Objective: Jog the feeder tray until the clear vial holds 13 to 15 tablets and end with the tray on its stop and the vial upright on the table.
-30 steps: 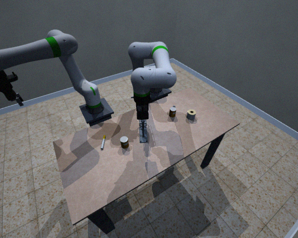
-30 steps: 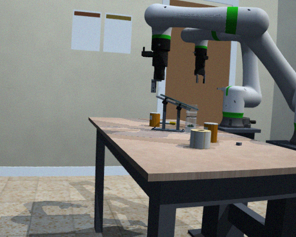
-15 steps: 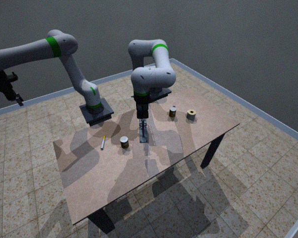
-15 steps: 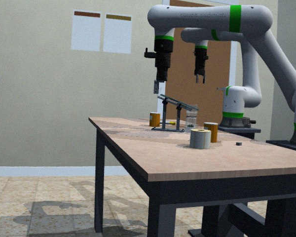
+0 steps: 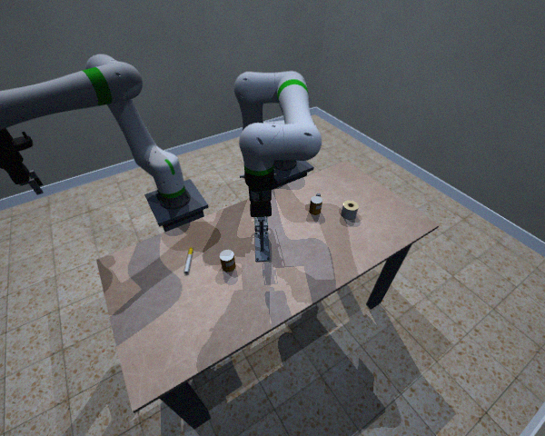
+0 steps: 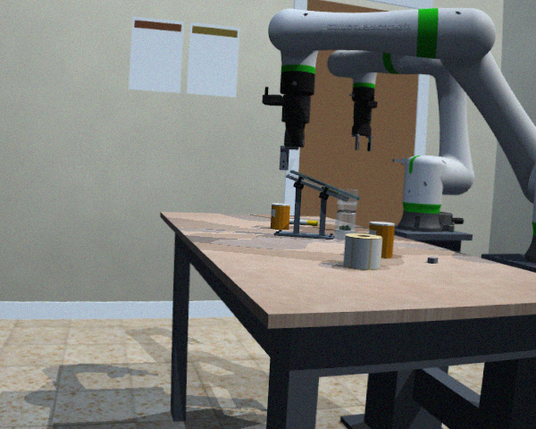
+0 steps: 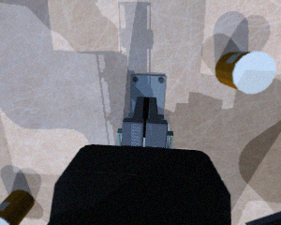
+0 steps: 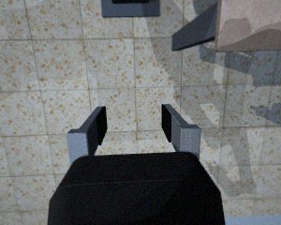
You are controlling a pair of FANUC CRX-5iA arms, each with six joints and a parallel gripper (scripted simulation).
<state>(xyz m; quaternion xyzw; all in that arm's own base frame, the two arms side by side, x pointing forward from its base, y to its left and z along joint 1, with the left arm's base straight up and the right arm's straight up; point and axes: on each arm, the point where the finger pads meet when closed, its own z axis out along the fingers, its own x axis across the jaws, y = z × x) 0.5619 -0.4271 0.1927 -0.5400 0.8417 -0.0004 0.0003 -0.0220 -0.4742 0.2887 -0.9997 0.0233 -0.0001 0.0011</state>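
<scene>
Feeder tray (image 5: 267, 231) (image 6: 323, 187) (image 7: 170, 140) slopes below your left claw (image 5: 262, 223) (image 6: 283, 166) (image 7: 146, 109), fingers together; pushing too hard could overshoot the count or spill tablets.

White arms (image 5: 282, 141) (image 6: 374, 29) wear green bands; the floor (image 5: 474, 300) (image 6: 97, 341) (image 8: 61, 70) is speckled tan.
</scene>
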